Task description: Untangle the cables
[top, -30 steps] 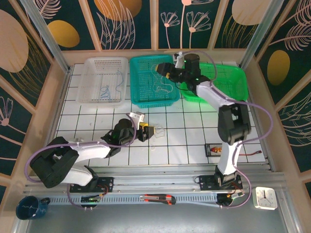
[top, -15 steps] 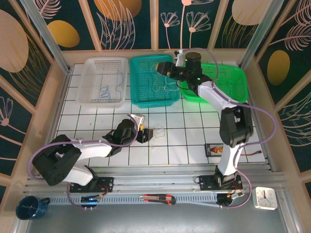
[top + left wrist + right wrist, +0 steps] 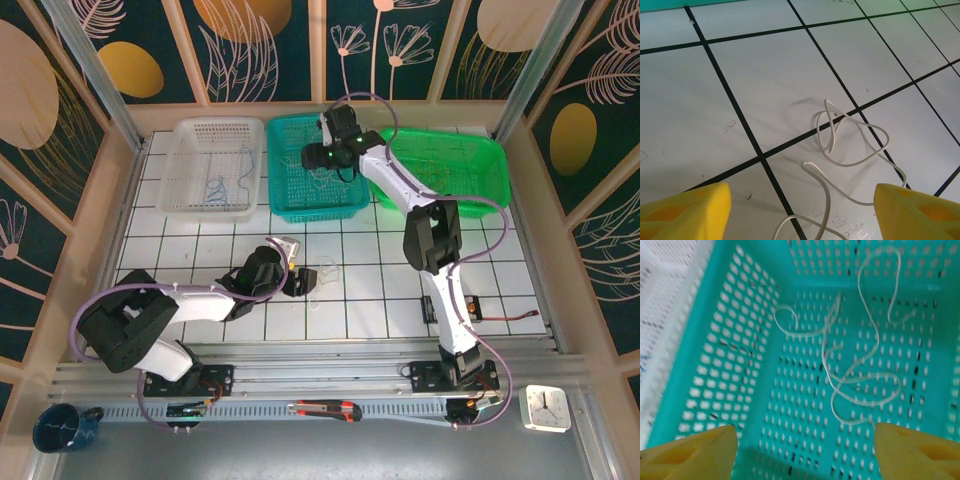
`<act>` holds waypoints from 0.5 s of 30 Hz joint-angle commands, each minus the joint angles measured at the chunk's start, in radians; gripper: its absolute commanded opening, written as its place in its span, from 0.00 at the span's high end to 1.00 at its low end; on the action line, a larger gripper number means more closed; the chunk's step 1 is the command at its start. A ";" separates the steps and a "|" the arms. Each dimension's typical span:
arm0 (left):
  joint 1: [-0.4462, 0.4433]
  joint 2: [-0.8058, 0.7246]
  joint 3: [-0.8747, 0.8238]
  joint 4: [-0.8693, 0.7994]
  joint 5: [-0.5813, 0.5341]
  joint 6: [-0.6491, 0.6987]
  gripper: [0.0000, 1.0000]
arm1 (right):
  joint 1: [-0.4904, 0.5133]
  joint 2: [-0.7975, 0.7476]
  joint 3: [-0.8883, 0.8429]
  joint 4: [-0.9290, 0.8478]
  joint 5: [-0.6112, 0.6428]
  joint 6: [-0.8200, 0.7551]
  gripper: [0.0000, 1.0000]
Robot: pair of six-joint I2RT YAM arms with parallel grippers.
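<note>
Sorting, seemingly: right gripper [image 3: 805, 432] gapes empty over thin whitish wire [image 3: 824, 347] inside teal perforated plastic basket [image 3: 725, 350], left gripper [image 3: 802, 190] likewise over white wire [image 3: 852, 163] outside it.

A thin white cable [image 3: 832, 132] lies in loose loops on the desk [image 3: 765, 75], between the left jaws and a little ahead. Another white cable [image 3: 845, 380] curls flat in the teal basket [image 3: 740, 340], ahead of the right jaws.

- The top external camera is looking down from high behind the arm bases, taking in the whole gridded table [image 3: 380, 290].
- The left wrist camera is hovering close over that table's tiles, facing forward and down (its yellow fingertips [image 3: 685, 210] are framing the bottom corners).
- The right wrist camera is peering closely down into the teal basket [image 3: 715, 350], which the overhead view is also showing.
</note>
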 commanded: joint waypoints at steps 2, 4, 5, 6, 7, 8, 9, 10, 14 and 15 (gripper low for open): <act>-0.002 0.020 0.028 0.015 0.000 0.028 0.27 | 0.003 -0.225 -0.149 0.070 -0.035 0.004 0.27; -0.002 0.023 0.029 0.017 -0.002 0.031 0.29 | 0.003 -0.299 -0.209 0.117 -0.092 0.034 0.27; -0.001 0.026 0.029 0.019 -0.002 0.032 0.30 | 0.003 -0.339 -0.244 0.141 -0.117 0.049 0.28; -0.002 0.031 0.031 0.021 -0.003 0.033 0.32 | 0.003 -0.387 -0.283 0.169 -0.145 0.063 0.27; -0.002 0.035 0.033 0.022 -0.003 0.034 0.35 | 0.003 -0.427 -0.326 0.202 -0.167 0.080 0.28; -0.002 0.042 0.036 0.024 -0.003 0.035 0.37 | 0.003 -0.473 -0.373 0.247 -0.192 0.099 0.28; -0.002 0.049 0.040 0.025 -0.002 0.036 0.40 | 0.003 -0.523 -0.437 0.287 -0.214 0.113 0.28; -0.001 0.055 0.043 0.025 -0.003 0.039 0.43 | 0.003 -0.566 -0.494 0.326 -0.232 0.129 0.28; -0.001 0.089 0.067 0.020 -0.005 0.056 0.58 | -0.003 -0.755 -0.759 0.499 -0.309 0.197 0.28; 0.000 0.099 0.076 0.017 -0.004 0.061 0.67 | -0.005 -0.798 -0.821 0.536 -0.323 0.216 0.28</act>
